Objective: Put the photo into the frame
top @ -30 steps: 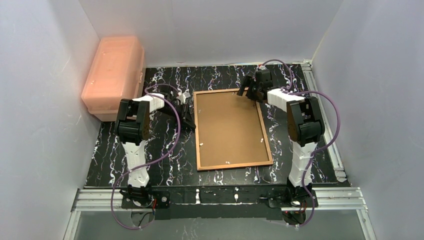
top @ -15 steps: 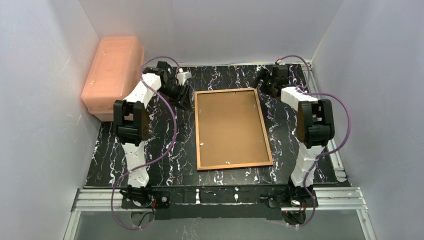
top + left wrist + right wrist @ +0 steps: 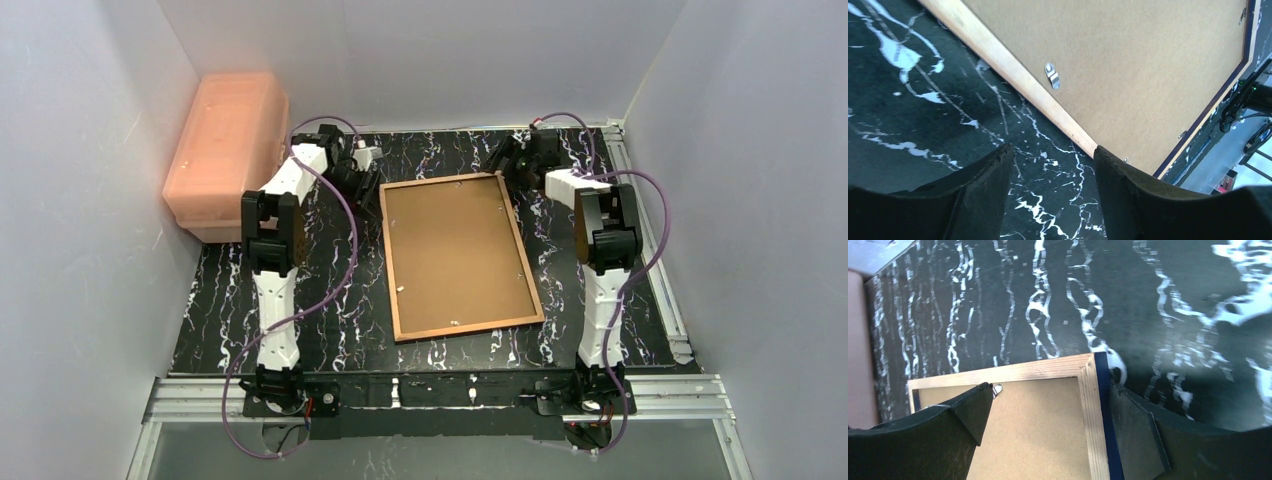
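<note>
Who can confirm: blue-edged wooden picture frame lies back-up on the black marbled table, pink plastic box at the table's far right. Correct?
Not quite. The pink plastic box sits at the table's far left, not far right, as the top external view shows. The rest holds: the blue-edged wooden picture frame lies back-up on the black marbled table.

A: Home? Shop?
B: Neither. Robot lab, by the look. Test cell w/ plain white walls [image 3: 420, 60] on 3 sides.
A: Other signs?
B: Two robot arms, left arm [image 3: 270, 250] and right arm [image 3: 605, 240], mounted on alu rail [image 3: 200, 400] at near edge. Loose purple cables [image 3: 345, 260]. Black marble-look tabletop [image 3: 340, 330], pink plastic bin [image 3: 225, 140] in far-left corner.
</note>
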Robot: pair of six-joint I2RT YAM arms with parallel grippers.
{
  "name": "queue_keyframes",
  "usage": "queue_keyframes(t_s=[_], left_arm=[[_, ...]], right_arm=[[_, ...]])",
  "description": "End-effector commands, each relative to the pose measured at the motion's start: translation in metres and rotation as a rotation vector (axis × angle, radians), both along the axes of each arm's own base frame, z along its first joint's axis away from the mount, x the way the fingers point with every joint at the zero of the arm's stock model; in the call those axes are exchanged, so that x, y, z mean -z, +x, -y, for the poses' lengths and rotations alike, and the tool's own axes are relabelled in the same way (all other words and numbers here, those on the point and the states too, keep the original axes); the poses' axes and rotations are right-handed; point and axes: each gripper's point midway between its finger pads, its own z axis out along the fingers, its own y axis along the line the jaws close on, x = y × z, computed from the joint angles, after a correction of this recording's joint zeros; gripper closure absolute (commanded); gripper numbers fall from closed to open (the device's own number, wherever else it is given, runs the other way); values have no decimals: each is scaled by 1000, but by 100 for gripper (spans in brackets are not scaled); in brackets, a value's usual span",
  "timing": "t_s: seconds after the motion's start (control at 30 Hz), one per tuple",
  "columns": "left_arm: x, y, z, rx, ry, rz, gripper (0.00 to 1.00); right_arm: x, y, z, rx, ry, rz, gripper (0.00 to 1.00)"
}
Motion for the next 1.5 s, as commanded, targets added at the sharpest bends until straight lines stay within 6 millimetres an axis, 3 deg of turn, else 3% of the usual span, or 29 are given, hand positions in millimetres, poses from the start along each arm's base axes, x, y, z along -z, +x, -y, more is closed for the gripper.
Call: queue_keyframes(t_s=[0.0,0.23,0.33,0.43,0.53,0.63,0.8,0.87,0.97,1.13,1.23,1.33,1.47], left_arm=[[-17,14,-16,-50,-6,40,41],[-10,62,-43,-81,76,159,38],[-4,81,-47,-98,102,195,37],[8,96,-52,-138,135,209,37],[19,99,-49,-152,125,197,38],[28,92,-42,-148,89,152,43],[36,64,-36,-122,45,54,64],[42,43,-34,-121,33,-15,73],[41,10,-33,-120,22,-90,78],[37,-40,-41,-101,47,-128,79],[42,-58,-47,-87,79,-143,78],[40,-61,-49,-85,90,-147,73],[20,-53,-47,-75,76,-113,65]], right_arm=[[-15,-7,-66,-196,147,40,6],[-35,-15,-93,-317,96,100,7],[-38,-18,-85,-275,36,106,8],[-61,-15,-72,-214,-9,187,8],[-71,-17,-71,-212,-7,205,10],[-75,-20,-75,-204,33,207,11],[-85,-39,-105,-297,95,209,12],[-86,-53,-119,-352,134,183,13],[-85,-88,-139,-444,200,138,14],[-85,-153,-162,-576,190,83,14],[-86,-186,-174,-642,226,54,14],[-86,-211,-180,-680,273,35,14],[-93,-235,-183,-713,300,30,15]])
